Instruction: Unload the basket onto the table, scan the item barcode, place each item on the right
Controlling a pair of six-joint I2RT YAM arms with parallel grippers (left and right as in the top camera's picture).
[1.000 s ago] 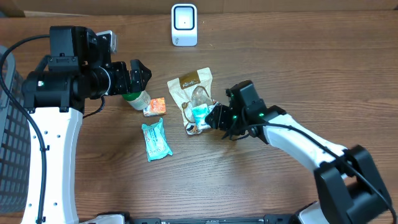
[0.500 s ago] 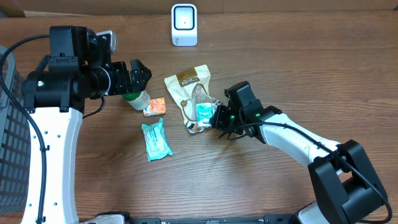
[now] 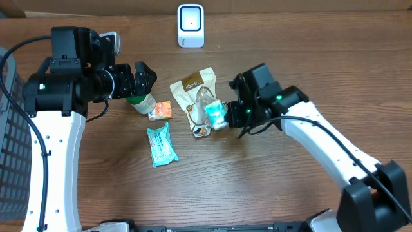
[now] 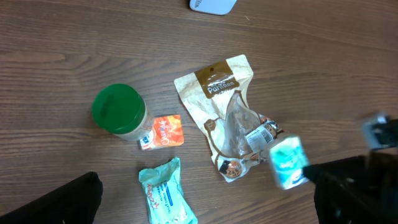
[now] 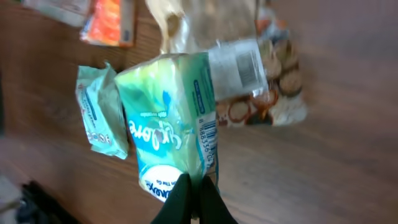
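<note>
Above the middle of the table (image 3: 302, 58), green tissue pack (image 3: 216, 115): raised off the wood, just beside the lower edge of the brown snack pouch (image 3: 193, 90).
Right claw (image 3: 226, 116): pinched fully shut on one end of the pack, which sticks out from the fingertips toward the pouch.
Barcode (image 5: 209, 134): runs along the pack's side edge in the right wrist view.
Left claw (image 3: 147, 78): spread wide, holding nothing, above the green-lidded jar (image 3: 140, 102), well apart from the pack.
Scanner (image 3: 190, 26): white, at the far edge, well apart from the pack.
Also lying there: orange packet (image 3: 160, 110) against the jar; teal wipes packet (image 3: 161, 146) nearer me.
</note>
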